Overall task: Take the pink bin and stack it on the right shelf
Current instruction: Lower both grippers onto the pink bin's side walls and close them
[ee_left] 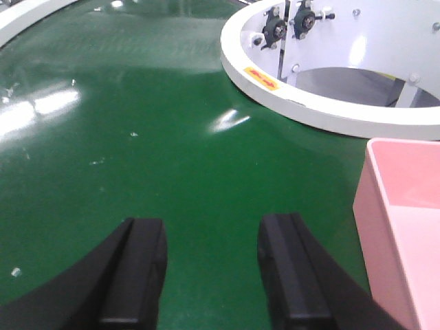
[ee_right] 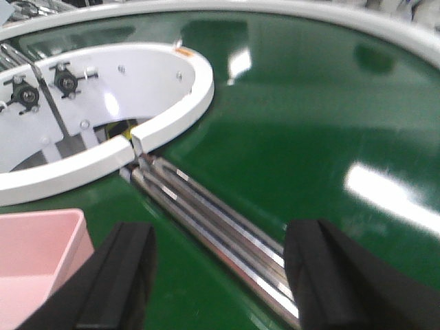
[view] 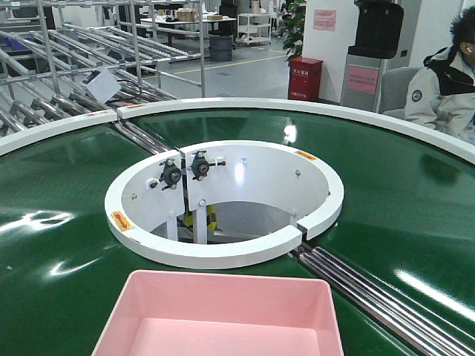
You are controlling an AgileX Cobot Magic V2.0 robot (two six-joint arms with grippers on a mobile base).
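Note:
The pink bin (view: 223, 315) sits empty on the green conveyor belt at the bottom centre of the front view, just in front of the white ring. In the left wrist view its left wall (ee_left: 402, 234) is at the right edge, right of my left gripper (ee_left: 212, 271), which is open over bare belt. In the right wrist view the pink bin's right corner (ee_right: 38, 258) lies left of my right gripper (ee_right: 220, 282), open above the belt and the steel rollers. Neither gripper touches the bin. The right shelf is out of view.
A white ring (view: 223, 204) surrounds a round opening in the middle of the green belt (view: 59, 245). Steel rollers (view: 378, 297) run diagonally from the ring to the lower right. Silver roller racks (view: 67, 67) stand at the back left. A seated person (view: 445, 81) is at the far right.

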